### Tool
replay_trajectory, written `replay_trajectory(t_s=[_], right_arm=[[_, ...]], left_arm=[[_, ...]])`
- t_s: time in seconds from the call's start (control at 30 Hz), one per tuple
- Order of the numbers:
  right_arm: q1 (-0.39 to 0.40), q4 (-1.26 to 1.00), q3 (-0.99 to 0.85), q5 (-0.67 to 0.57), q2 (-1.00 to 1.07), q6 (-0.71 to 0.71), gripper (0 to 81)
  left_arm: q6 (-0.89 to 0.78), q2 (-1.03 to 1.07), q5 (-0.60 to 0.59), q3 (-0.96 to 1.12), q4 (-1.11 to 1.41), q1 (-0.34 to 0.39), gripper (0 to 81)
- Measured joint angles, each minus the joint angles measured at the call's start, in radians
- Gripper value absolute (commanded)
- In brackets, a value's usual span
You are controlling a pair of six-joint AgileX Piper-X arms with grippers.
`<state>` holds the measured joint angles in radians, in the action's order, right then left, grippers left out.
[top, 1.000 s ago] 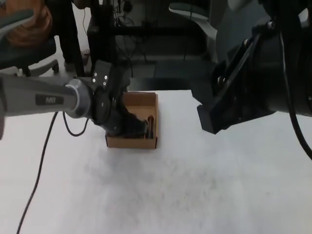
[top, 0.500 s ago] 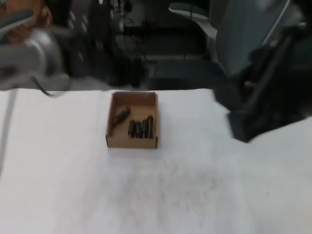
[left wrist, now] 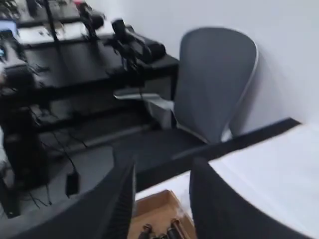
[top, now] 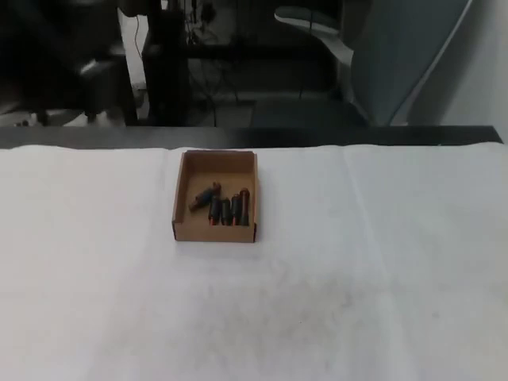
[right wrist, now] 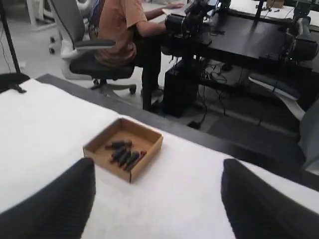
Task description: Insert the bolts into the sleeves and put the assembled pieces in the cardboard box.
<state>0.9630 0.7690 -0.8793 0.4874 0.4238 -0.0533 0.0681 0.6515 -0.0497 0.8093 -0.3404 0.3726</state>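
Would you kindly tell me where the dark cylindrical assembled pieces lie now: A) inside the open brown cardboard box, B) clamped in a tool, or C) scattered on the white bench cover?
A: the dark cylindrical assembled pieces all lie together on the floor of the open brown cardboard box.

Left claw (left wrist: 163, 168): both fingers blurred and cropped by the view edge. In the left wrist view the cardboard box (left wrist: 158, 211) is cut off by the edge and its sides run behind the fingers. The assembled pieces (left wrist: 160, 232) are cropped to their ends. Right claw (right wrist: 158, 164): fingers cropped at the corners. High view: pieces too small to tell bolt from sleeve, overlapping, count unclear.
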Motion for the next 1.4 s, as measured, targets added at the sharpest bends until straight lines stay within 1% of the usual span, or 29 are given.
replay_trajectory(t_s=[0.07, 0.17, 0.2, 0.23, 0.27, 0.33, 0.37, 0.4, 0.43, 0.5, 0.67, 0.87, 0.97, 1.07, 1.17, 1.27, 1.4], right_arm=[[0.0, -0.084, 0.091, 0.0, -0.038, 0.009, 65.8], [0.0, -0.221, 0.245, 0.002, -0.041, 0.032, 65.8], [-0.002, -0.275, 0.306, 0.012, -0.03, 0.038, 63.1], [-0.006, -0.329, 0.345, 0.022, -0.015, 0.043, 58.7], [-0.013, -0.382, 0.387, 0.041, 0.003, 0.046, 50.5], [-0.038, -0.479, 0.454, 0.091, 0.048, 0.053, 31.2], [-0.054, -0.512, 0.474, 0.112, 0.068, 0.053, 19.7], [-0.08, -0.544, 0.496, 0.121, 0.094, 0.053, 8.3], [-0.11, -0.57, 0.515, 0.12, 0.119, 0.053, 1.0], [-0.176, -0.607, 0.54, 0.105, 0.164, 0.053, 1.3], [-0.411, -0.69, 0.572, -0.029, 0.234, 0.026, 1.3], [-0.709, -0.724, 0.572, -0.265, 0.228, -0.006, 1.3], [-0.842, -0.711, 0.577, -0.432, 0.19, -0.052, 1.3], [-0.928, -0.666, 0.605, -0.525, 0.099, -0.061, 0.4], [-0.981, -0.603, 0.644, -0.591, -0.018, -0.084, 0.4], [-0.997, -0.541, 0.664, -0.639, -0.127, -0.165, 0.4], [-0.994, -0.467, 0.664, -0.669, -0.203, -0.159, 0.4]], left_arm=[[0.0, -0.119, 0.066, -0.055, -0.002, 0.0, 34.4], [0.0, -0.258, 0.163, -0.135, -0.025, 0.0, 34.3], [0.0, -0.301, 0.186, -0.155, -0.035, 0.0, 33.2], [0.0, -0.338, 0.21, -0.176, -0.045, 0.0, 29.7], [0.0, -0.367, 0.232, -0.197, -0.057, 0.0, 24.2], [0.0, -0.402, 0.264, -0.238, -0.098, 0.0, 10.1], [0.0, -0.41, 0.277, -0.26, -0.126, 0.0, 1.3], [0.0, -0.413, 0.282, -0.279, -0.147, 0.0, 1.4], [0.0, -0.412, 0.286, -0.304, -0.167, 0.0, 1.8], [0.0, -0.412, 0.287, -0.354, -0.184, 0.0, 1.7], [0.0, -0.41, 0.289, -0.449, -0.116, 0.0, 1.7], [0.0, -0.41, 0.308, -0.497, -0.077, 0.0, 1.7], [-0.007, -0.41, 0.332, -0.502, -0.07, 0.0, 1.7], [-0.016, -0.41, 0.35, -0.502, -0.067, 0.0, 1.7], [-0.042, -0.41, 0.351, -0.503, -0.065, -0.002, 1.7], [-0.054, -0.41, 0.351, -0.506, -0.063, -0.002, 1.7], [-0.09, -0.41, 0.351, -0.542, -0.045, -0.002, 1.7]])
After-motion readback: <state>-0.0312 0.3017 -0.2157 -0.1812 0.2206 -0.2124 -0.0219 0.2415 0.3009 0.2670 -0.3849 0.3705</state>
